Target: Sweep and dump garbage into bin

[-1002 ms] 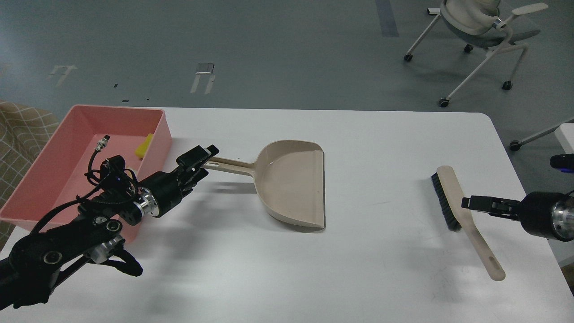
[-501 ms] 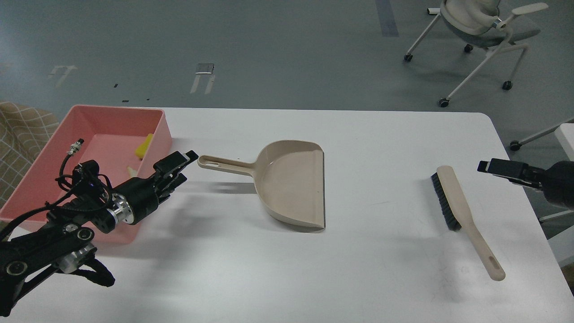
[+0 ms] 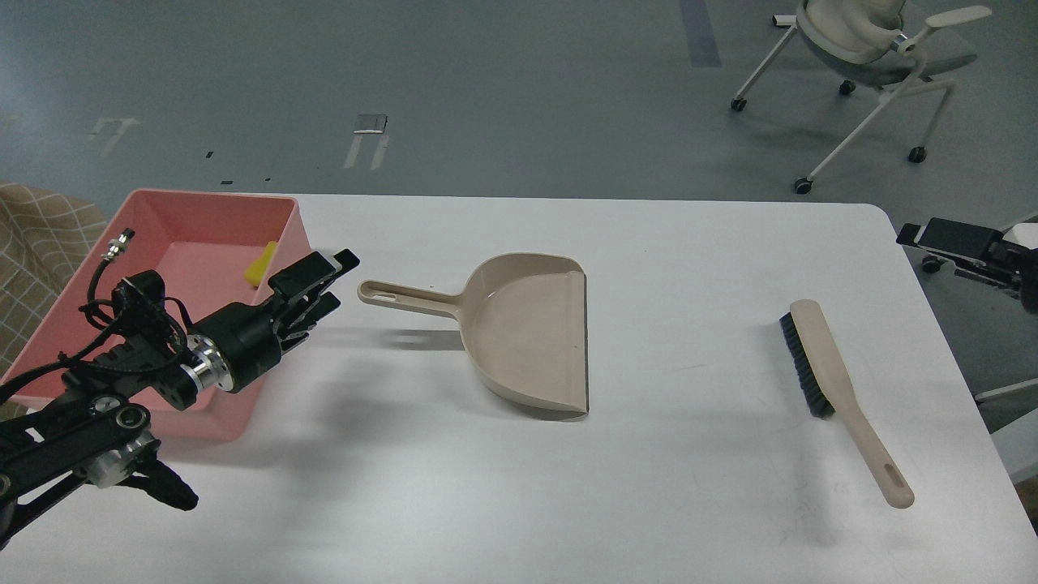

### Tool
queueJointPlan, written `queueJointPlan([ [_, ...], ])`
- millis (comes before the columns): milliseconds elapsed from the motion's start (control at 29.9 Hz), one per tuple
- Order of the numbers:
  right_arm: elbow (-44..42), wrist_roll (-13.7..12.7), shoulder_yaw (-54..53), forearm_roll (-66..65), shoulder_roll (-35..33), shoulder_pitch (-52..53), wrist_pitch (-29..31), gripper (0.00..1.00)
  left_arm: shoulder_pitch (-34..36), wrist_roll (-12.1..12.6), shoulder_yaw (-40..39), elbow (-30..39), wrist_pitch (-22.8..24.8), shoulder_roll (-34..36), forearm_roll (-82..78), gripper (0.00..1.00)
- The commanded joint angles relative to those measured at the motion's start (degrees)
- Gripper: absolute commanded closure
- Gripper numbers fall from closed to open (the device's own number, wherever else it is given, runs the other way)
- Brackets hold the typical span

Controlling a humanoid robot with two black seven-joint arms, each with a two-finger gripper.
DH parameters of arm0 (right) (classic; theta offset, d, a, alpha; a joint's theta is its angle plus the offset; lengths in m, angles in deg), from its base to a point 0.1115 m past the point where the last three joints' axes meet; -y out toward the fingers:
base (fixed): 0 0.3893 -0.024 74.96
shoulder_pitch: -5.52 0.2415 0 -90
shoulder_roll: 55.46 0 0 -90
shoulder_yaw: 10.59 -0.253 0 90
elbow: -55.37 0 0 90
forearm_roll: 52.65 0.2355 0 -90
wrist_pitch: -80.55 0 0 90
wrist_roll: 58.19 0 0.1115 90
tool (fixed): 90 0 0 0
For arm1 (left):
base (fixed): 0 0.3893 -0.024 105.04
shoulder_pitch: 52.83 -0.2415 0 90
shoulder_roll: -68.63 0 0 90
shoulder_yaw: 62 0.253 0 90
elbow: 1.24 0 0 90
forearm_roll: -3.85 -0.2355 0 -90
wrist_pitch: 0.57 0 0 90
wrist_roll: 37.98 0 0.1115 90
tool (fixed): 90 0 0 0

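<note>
The pink bin (image 3: pixel 203 219) stands at the table's left edge. The yellow sponge (image 3: pixel 261 264) lies inside it by the right wall. The bread slice is hidden, likely behind my left arm. My left gripper (image 3: pixel 331 281) is open and empty. It hovers over the bin's right wall, a little left of the handle end of the beige dustpan (image 3: pixel 527 332) and apart from it. My right gripper (image 3: pixel 932 253) is open and empty, beyond the table's right edge, far from the brush (image 3: pixel 819 357).
The dustpan lies mid-table with its mouth to the right and looks empty. The beige brush with black bristles lies at the right, handle toward the front. A wheeled chair (image 3: pixel 868 49) stands on the floor behind.
My left gripper has let go of the dustpan handle and drawn back to the left. My right gripper has left the brush handle and moved up and right, off the table.
</note>
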Motion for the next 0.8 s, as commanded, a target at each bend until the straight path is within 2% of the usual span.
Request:
queueJointPlan([
  [0, -0.8, 0.2, -3.6, 2.8, 1.3, -0.1, 0.0, 0.00, 0.8, 0.0, -2.9, 0.3, 0.4, 0.9, 0.2, 0.09],
  [100, -1.6, 0.2, -6.4, 5.2, 3.7, -0.1, 0.0, 0.00, 2.7, -0.1, -4.3, 0.3, 0.7, 2.5, 0.3, 0.06],
  [234, -5.5, 0.2, -12.4, 6.4, 11.1, 0.1, 0.0, 0.00, 5.6, -0.6, -7.2, -0.1, 2.8, 4.1, 1.4, 0.06],
  [434, -11.4, 0.2, -23.1, 6.4, 21.0, 0.1, 0.0, 0.00, 7.2, -0.7, -16.0, -3.5, 6.0, 3.7, 8.5, 0.06],
  [601, -16.7, 0.1, -29.2, 6.4, 30.2, 3.6, 0.0, 0.00, 10.0, -0.8, -19.6, -9.8, 7.5, 0.3, 11.0, 0.06],
  [769, -19.7, 0.3, -32.4, 7.3, 38.5, 8.8, 0.0, 0.00, 15.9, -0.8, -20.6, -20.9, 10.7, -7.2, 11.5, 0.06],
])
